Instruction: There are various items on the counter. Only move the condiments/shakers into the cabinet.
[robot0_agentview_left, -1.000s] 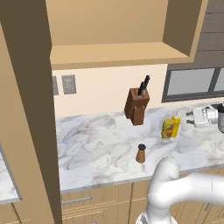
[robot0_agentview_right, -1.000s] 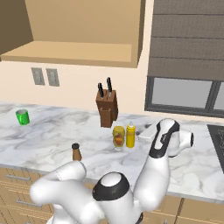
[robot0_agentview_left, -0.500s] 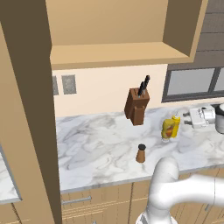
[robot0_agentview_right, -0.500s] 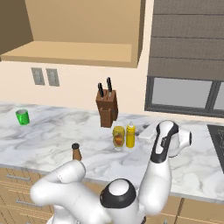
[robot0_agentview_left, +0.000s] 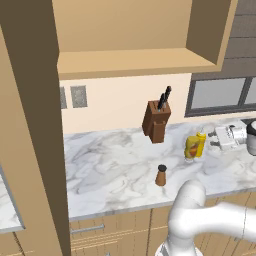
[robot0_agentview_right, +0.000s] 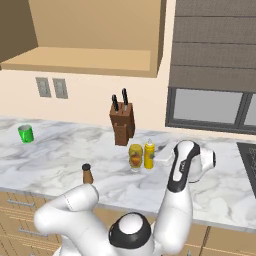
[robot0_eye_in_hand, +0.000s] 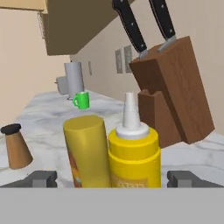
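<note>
A brown shaker stands left of the squeeze bottle (robot0_eye_in_hand: 132, 153) and jar (robot0_eye_in_hand: 86, 151), which stand touching, knife block (robot0_eye_in_hand: 175, 96) behind. My gripper (robot0_eye_in_hand: 111, 178) is spread wide, a finger on either side of the pair, holding nothing.

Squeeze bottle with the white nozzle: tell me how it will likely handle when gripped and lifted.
The squeeze bottle is tall and narrow, so it may tip if nudged high. It stands right beside the yellow-orange jar, so closing the open pincer could catch both. Its smooth, probably soft sides may give or slip.
</note>
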